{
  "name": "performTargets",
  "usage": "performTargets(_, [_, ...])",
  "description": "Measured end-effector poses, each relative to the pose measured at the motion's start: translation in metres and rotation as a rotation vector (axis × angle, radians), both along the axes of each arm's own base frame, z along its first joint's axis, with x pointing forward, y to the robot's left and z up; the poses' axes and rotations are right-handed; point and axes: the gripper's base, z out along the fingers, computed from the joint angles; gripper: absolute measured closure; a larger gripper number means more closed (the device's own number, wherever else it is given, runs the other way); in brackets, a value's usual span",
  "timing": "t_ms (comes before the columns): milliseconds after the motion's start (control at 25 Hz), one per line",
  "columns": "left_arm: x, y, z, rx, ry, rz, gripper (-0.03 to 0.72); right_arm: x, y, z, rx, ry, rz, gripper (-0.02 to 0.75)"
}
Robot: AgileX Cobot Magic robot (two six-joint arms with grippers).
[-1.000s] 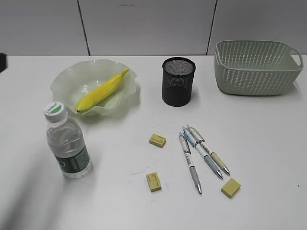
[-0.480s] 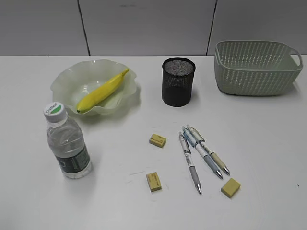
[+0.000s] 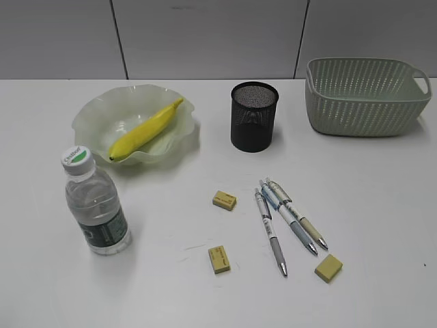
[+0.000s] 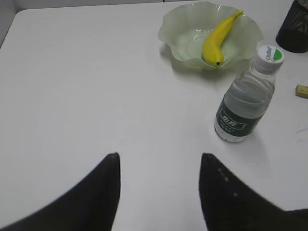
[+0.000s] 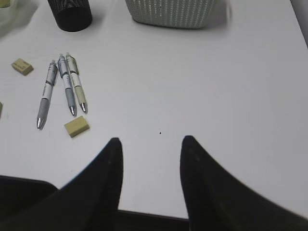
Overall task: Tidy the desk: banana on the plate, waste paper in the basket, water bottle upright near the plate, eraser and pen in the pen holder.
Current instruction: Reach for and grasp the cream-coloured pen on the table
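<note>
A yellow banana [image 3: 145, 129] lies in the pale green plate [image 3: 89, 109]. A clear water bottle [image 3: 95, 203] stands upright in front of the plate. Three yellow erasers [image 3: 224, 199] [image 3: 218, 259] [image 3: 328, 268] and three pens [image 3: 271, 232] lie in front of the black mesh pen holder [image 3: 254, 116]. The green basket [image 3: 365, 96] stands at the back right. No waste paper shows. My left gripper [image 4: 159, 156] is open and empty, over bare table left of the bottle [image 4: 244, 102]. My right gripper [image 5: 150, 140] is open and empty near the table's front edge, right of the pens [image 5: 60, 89]. Neither gripper shows in the exterior view.
The table's front edge [image 5: 144, 214] lies just under my right gripper. The table's left edge and rounded corner [image 4: 8, 26] show in the left wrist view. A grey panelled wall [image 3: 205, 34] backs the table.
The dark shape at the far left edge and the shadow on the table's lower left have gone from the exterior view. The objects have not moved.
</note>
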Motion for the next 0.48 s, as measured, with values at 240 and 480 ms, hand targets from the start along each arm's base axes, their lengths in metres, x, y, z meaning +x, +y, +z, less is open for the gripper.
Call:
performTargets(240, [-0.011, 0.003, 0.0, -0.018, -0.067, 0.023, 0.33, 0.023, 0.016, 0.015, 0.017, 0.035, 0.134, 0.417])
performTargets(480, [-0.017, 0.004, 0.0, -0.021, -0.102, 0.083, 0.371, 0.116, 0.046, 0.007, 0.022, 0.22, 0.275, 0.417])
